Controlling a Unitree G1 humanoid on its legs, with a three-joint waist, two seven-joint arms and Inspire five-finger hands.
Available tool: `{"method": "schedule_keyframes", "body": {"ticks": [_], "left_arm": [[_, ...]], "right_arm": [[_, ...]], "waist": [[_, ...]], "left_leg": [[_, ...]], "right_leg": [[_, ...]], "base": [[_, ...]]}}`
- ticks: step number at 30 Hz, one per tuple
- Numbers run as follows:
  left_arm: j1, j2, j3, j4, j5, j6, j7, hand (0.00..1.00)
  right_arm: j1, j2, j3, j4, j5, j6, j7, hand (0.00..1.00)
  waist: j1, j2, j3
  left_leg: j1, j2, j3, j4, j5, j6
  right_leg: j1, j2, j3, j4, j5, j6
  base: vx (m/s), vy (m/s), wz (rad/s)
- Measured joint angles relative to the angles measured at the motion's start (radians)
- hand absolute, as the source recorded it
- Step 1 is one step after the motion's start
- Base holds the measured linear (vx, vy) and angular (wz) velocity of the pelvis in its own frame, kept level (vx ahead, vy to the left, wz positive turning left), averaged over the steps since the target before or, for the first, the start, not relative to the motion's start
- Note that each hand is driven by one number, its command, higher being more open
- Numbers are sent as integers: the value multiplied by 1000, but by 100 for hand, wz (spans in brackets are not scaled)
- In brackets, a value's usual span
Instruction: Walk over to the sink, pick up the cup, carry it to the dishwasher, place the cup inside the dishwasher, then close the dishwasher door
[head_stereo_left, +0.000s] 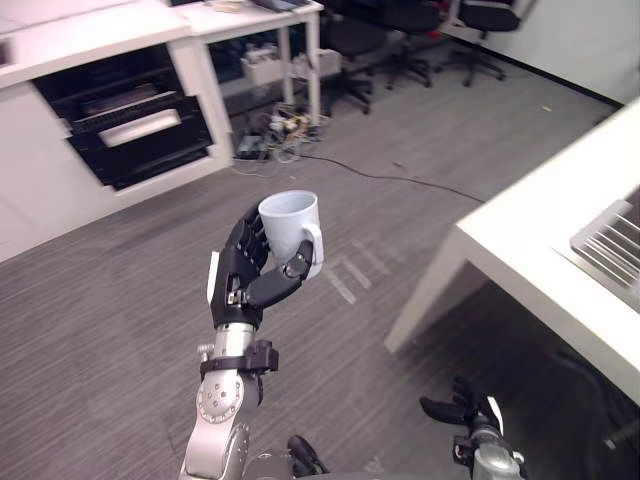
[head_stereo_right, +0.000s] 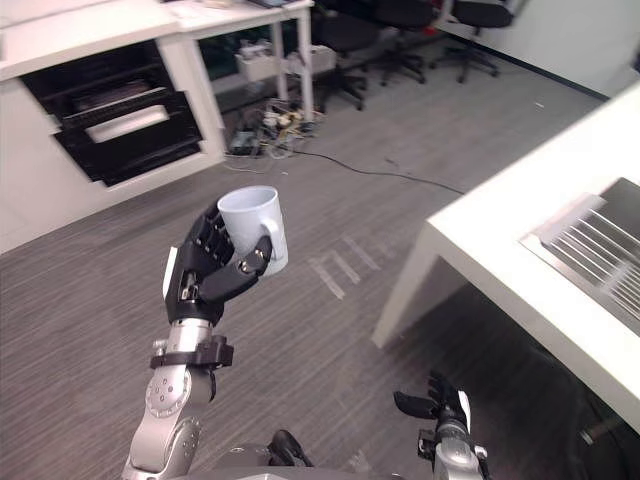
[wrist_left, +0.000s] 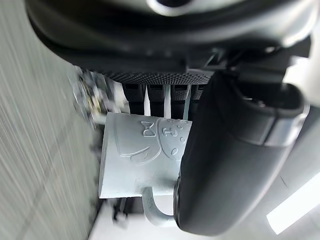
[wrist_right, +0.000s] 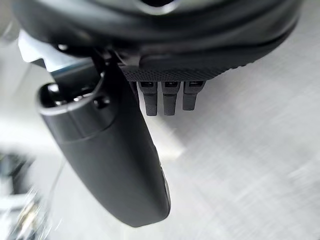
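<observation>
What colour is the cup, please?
The cup is pale blue-white; left eye view shows it best.

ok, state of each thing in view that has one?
cup: upright, mouth up, held over the floor, resting on nothing.
left hand: shut on the cup, thumb across its front by the handle.
right hand: open, low, holding nothing.
dishwasher: open, dark inside showing.

The left hand (head_stereo_left: 245, 268) wrapped round the white cup (head_stereo_left: 292, 220) hides part of its side and handle. The ribbed metal drainer (head_stereo_left: 612, 245) runs off the picture's right edge. What lies in the open dishwasher (head_stereo_left: 130, 120) is too dark to tell
</observation>
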Motion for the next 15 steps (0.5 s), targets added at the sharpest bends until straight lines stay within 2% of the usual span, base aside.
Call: {"method": "schedule_keyframes", "body": {"ticks": [1, 2, 3, 4, 6, 7, 8, 9, 10, 11, 12, 13, 15], "left_arm": [[1, 4, -8, 0, -1, 6, 0, 30], [3, 5, -10, 0, -1, 5, 0, 30], [4, 5, -10, 1, -1, 6, 0, 30], [4, 6, -11, 0, -1, 5, -1, 30], [-6, 7, -23, 0, -1, 3, -2, 30], [-8, 8, -26, 1, -1, 3, -2, 30], [-10, 15, -42, 1, -1, 3, -3, 30], [-10, 21, -50, 0, -2, 3, -4, 30], [-10, 33, -59, 1, -3, 1, -5, 30], [-8, 33, -65, 5, -3, 3, -6, 30], [-3, 33, -69, -2, -3, 0, -7, 30], [-6, 32, -68, -3, -7, -7, -7, 30], [-12, 34, -80, -1, -23, -8, -11, 30]], "right_arm": [[-8, 8, 9, 1, 0, 2, 5, 90], [-8, 14, 34, -1, 0, 2, 8, 90], [-5, 17, 50, -3, 0, 2, 10, 90], [-2, 20, 55, -6, 0, 1, 10, 90], [28, 28, 70, -23, 1, -1, 11, 90], [38, 32, 71, -31, 1, -2, 11, 90], [72, 41, 71, -36, 3, 0, 11, 90], [84, 47, 71, -37, 3, 1, 11, 90], [103, 64, 72, -38, 3, 4, 12, 90], [114, 67, 72, -41, 3, 5, 12, 90], [125, 76, 73, -58, 3, 10, 18, 90], [122, 81, 75, -76, 3, 9, 22, 90], [121, 79, 75, -114, 3, 8, 22, 90]], "waist": [[-11, 0, 4], [-17, 0, 11], [-19, -1, 14], [-20, 0, 14], [-34, -1, 13], [-42, -1, 14], [-42, -6, 15], [-38, -14, 17], [-29, -31, 17], [-22, -26, 13], [2, -18, 4], [12, -10, -1], [5, -13, -3]], "left_leg": [[10, -22, -65, 4, -13, 14], [31, -34, -119, -4, -6, -5], [47, -41, -158, -11, -7, -8], [54, -47, -184, -13, -8, -10], [68, -82, -289, -17, -1, -2], [70, -91, -321, -16, -1, -2], [80, -113, -388, -19, -3, -5], [89, -123, -410, -24, -4, -7], [105, -140, -450, -31, -7, -12], [111, -137, -466, -37, -7, -16], [114, -123, -484, -50, -4, -34], [101, -103, -495, -59, -1, -59], [105, -82, -497, -94, 16, -99]], "right_leg": [[-65, 29, 198, 120, -55, -3], [-133, 117, 396, 166, -98, 16], [-174, 173, 499, 163, -116, 19], [-202, 204, 554, 156, -127, 19], [-314, 326, 796, 64, -146, 31], [-327, 354, 860, 25, -147, 39], [-345, 402, 985, -88, -127, 75], [-346, 401, 995, -138, -91, 88], [-344, 390, 989, -189, 11, 117], [-333, 392, 978, -197, 14, 126], [-314, 401, 952, -248, 22, 120], [-299, 415, 932, -304, 52, 113], [-253, 425, 893, -396, 85, 93]], "base": [[192, 208, 154], [171, 105, 165], [149, 52, 124], [193, 38, 116], [230, 7, 145], [232, -56, 171], [182, -63, 135], [278, -120, 144], [261, -141, 86], [341, -167, 72], [333, -153, 35], [210, -87, 22], [164, -102, 39]]}}
